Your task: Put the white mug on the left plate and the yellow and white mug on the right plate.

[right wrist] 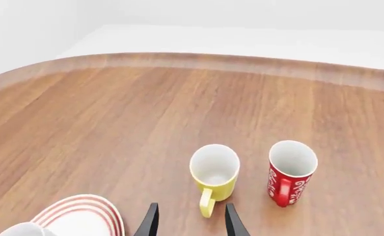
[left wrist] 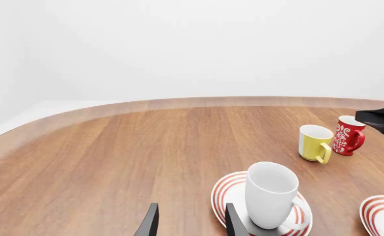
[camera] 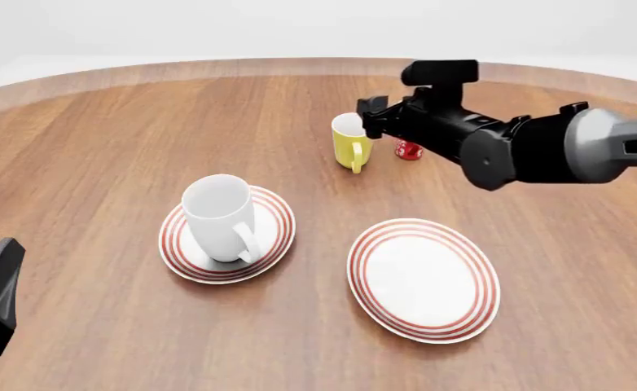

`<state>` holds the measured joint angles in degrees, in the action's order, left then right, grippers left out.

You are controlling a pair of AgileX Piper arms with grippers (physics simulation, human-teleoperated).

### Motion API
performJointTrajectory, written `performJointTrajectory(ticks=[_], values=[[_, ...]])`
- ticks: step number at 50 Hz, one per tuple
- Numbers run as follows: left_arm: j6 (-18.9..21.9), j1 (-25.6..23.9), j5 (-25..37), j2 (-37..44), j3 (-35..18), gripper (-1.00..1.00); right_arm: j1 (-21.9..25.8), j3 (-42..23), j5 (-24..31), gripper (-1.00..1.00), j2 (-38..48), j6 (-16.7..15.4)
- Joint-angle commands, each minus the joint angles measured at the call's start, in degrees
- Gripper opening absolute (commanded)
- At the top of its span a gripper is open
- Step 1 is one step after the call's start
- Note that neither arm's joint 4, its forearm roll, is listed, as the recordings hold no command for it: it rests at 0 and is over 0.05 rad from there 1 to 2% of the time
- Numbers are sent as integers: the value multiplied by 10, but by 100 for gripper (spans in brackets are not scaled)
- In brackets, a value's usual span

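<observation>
Roughly half done, by the look of it: the white mug stands upright on the left plate, set toward that plate's far-left side, rim up, its loop handle turned toward the near right; the left gripper is off it, fingers parted with bare wood and plate rim showing between them, nothing held; in the front view only a dark part of the left arm shows at the near-left corner, well apart from the mug; the right plate lies bare on the near right of the table; still to do: the yellow and white mug sits on the wood at the far middle, not yet lifted; it stands upright, long axis vertical, mouth open to the ceiling, white inside visible, handle pointing toward the near side and a shade right; a red cup with white patterns stands just to its right, close but apart, handle also facing near; the right gripper hangs just near of the yellow mug, fingers spread and empty, the handle lying roughly between and just beyond the tips in the right wrist view; judgement: the step in hand is the approach to grasp this mug; contact not yet made as far as can be seen; the neighbouring red cup is the obvious thing to avoid knocking.
</observation>
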<state>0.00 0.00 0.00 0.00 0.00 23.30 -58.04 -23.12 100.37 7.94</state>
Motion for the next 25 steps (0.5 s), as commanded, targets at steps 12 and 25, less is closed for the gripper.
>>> performJointTrajectory(ticks=[12, 25], values=[[0, 0, 0, 0, 0, 100, -1, -35, 4, 100, 45, 4], [0, 0, 0, 0, 0, 100, -5, -54, 5, 100, 73, 7]])
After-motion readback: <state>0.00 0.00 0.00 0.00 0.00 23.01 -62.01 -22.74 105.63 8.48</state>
